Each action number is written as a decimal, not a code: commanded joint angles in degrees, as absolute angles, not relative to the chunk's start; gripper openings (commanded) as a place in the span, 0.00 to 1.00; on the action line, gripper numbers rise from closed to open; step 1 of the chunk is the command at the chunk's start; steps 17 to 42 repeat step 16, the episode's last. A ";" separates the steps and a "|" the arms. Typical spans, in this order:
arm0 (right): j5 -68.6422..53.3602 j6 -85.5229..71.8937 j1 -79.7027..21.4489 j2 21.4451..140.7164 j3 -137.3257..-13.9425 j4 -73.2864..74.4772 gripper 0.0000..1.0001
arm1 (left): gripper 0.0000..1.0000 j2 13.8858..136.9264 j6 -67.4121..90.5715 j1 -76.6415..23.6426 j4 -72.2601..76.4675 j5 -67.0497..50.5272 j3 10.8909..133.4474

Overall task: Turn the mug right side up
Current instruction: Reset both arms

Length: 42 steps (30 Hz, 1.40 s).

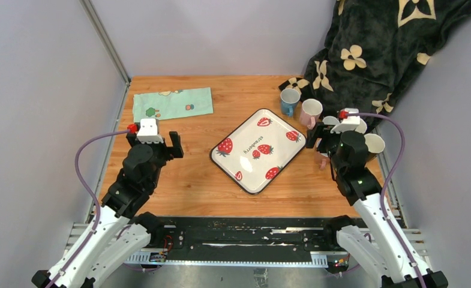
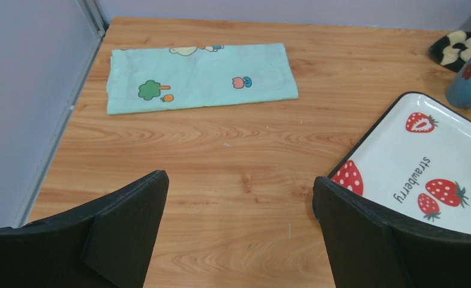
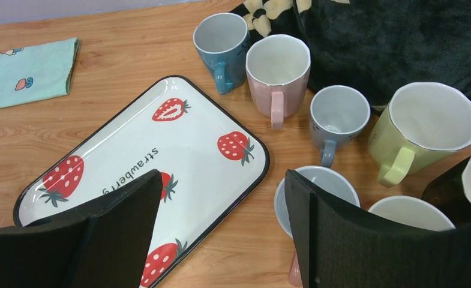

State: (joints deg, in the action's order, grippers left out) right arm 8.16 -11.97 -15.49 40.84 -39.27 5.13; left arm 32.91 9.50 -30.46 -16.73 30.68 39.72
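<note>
Right pincer [image 3: 224,180], wide open and empty, is held nearest the mug [image 3: 326,179], which is seen mouth-up just right of the tray [image 3: 203,129].

White tray [image 3: 119,135] with red strawberries and a black rim. Mint-green cloth [image 2: 200,75] with cartoon prints. Black blanket [image 1: 377,48] with cream flowers. Blue mug [image 3: 224,48], pink mug [image 3: 278,66], yellow mug [image 3: 425,129].
</note>
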 commanded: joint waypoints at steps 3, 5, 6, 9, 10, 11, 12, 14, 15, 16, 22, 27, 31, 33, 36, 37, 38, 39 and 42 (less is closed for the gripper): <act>9.38 -8.63 -16.24 39.18 -37.59 1.66 0.79 | 1.00 32.41 7.12 -30.15 -13.56 32.36 38.44; 9.78 -8.28 -16.21 39.36 -37.40 1.61 0.79 | 1.00 32.71 7.14 -30.14 -13.16 32.06 38.33; 9.93 -8.14 -16.19 39.38 -37.29 1.58 0.79 | 1.00 32.95 7.12 -30.15 -13.20 32.01 38.40; 10.13 -7.79 -16.25 39.46 -36.97 1.24 0.80 | 1.00 33.30 7.04 -30.12 -13.18 31.24 38.58; 10.20 -7.82 -16.20 39.46 -36.92 1.28 0.80 | 1.00 33.31 7.03 -30.15 -13.13 31.15 38.63; 10.23 -7.76 -16.23 39.42 -36.86 1.26 0.80 | 1.00 33.30 6.97 -30.15 -13.10 30.93 38.52; 10.20 -7.66 -16.18 39.41 -36.76 1.19 0.80 | 1.00 33.24 6.83 -30.15 -13.10 30.75 38.53; 10.27 -7.64 -16.18 39.42 -36.40 1.03 0.80 | 1.00 33.46 6.83 -30.12 -13.22 30.49 38.65; 10.26 -7.60 -16.19 39.38 -36.31 0.99 0.80 | 1.00 33.74 6.92 -30.17 -13.28 30.56 38.72; 10.18 -7.56 -16.20 39.40 -36.30 1.07 0.80 | 1.00 33.85 7.01 -30.15 -13.37 30.66 38.82; 10.18 -7.56 -16.20 39.40 -36.30 1.07 0.80 | 1.00 33.85 7.01 -30.15 -13.37 30.66 38.82; 10.18 -7.56 -16.20 39.40 -36.30 1.07 0.80 | 1.00 33.85 7.01 -30.15 -13.37 30.66 38.82; 10.18 -7.56 -16.20 39.40 -36.30 1.07 0.80 | 1.00 33.85 7.01 -30.15 -13.37 30.66 38.82; 10.18 -7.56 -16.20 39.40 -36.30 1.07 0.80 | 1.00 33.85 7.01 -30.15 -13.37 30.66 38.82; 10.18 -7.56 -16.20 39.40 -36.30 1.07 0.80 | 1.00 33.85 7.01 -30.15 -13.37 30.66 38.82; 10.18 -7.56 -16.20 39.40 -36.30 1.07 0.80 | 1.00 33.85 7.01 -30.15 -13.37 30.66 38.82; 10.18 -7.56 -16.20 39.40 -36.30 1.07 0.80 | 1.00 33.85 7.01 -30.15 -13.37 30.66 38.82; 10.18 -7.56 -16.20 39.40 -36.30 1.07 0.80 | 1.00 33.85 7.01 -30.15 -13.37 30.66 38.82; 10.18 -7.56 -16.20 39.40 -36.30 1.07 0.80 | 1.00 33.85 7.01 -30.15 -13.37 30.66 38.82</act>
